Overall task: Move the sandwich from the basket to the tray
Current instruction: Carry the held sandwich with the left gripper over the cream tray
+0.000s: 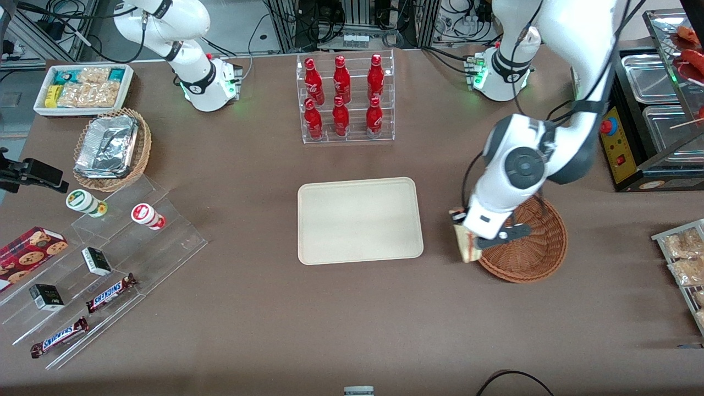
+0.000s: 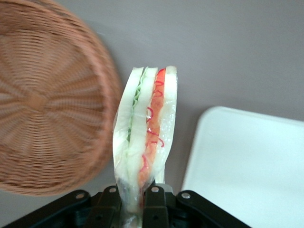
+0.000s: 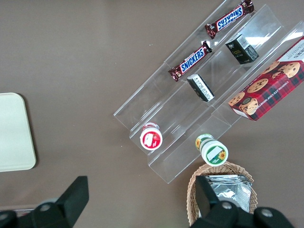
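Tray [image 1: 360, 220] lies flat on the desk [image 1: 352, 330], bare, mid-desk: the drop target. Toward the working arm's end, the gripper [image 1: 467, 234] hangs over the basket [image 1: 528, 247] rim on the tray side, clamped on the sandwich [image 2: 145, 142]. Wedge held by its lower edge, cut face up, clear of the wicker, so layers stay together in transit. Judgement: lift done; carry to the tray and release remain.

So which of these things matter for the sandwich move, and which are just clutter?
In play: sandwich, clamped in the pincer between basket and tray; basket; tray.

Clutter: red bottles, Snickers bars, cookie box, foil container, snack bin.
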Robot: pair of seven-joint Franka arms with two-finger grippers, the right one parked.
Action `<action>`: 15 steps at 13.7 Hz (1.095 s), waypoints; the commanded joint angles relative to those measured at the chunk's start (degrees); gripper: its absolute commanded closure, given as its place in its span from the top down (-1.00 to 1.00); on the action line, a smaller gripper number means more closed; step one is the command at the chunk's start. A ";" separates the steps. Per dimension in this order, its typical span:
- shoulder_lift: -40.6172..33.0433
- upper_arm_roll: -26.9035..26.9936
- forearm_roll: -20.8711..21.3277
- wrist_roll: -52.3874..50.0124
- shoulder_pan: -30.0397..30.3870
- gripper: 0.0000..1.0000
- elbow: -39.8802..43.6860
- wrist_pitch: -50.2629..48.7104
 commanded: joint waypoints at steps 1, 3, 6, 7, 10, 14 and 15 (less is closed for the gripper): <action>5.53 0.62 -0.64 -1.07 -4.21 -1.00 6.96 -1.93; 9.65 0.71 -0.64 -5.53 -8.42 -1.00 11.60 -1.85; 15.55 0.62 -0.64 -12.31 -13.43 -1.00 18.56 -1.85; 17.22 0.71 -0.73 -13.98 -15.36 -1.00 20.40 -1.58; 22.59 0.71 -0.73 -18.73 -19.15 -1.00 26.82 -1.76; 24.09 0.71 -0.73 -20.24 -21.36 -1.00 27.80 -1.76; 24.53 0.71 -0.73 -20.32 -21.36 -1.00 28.24 -1.76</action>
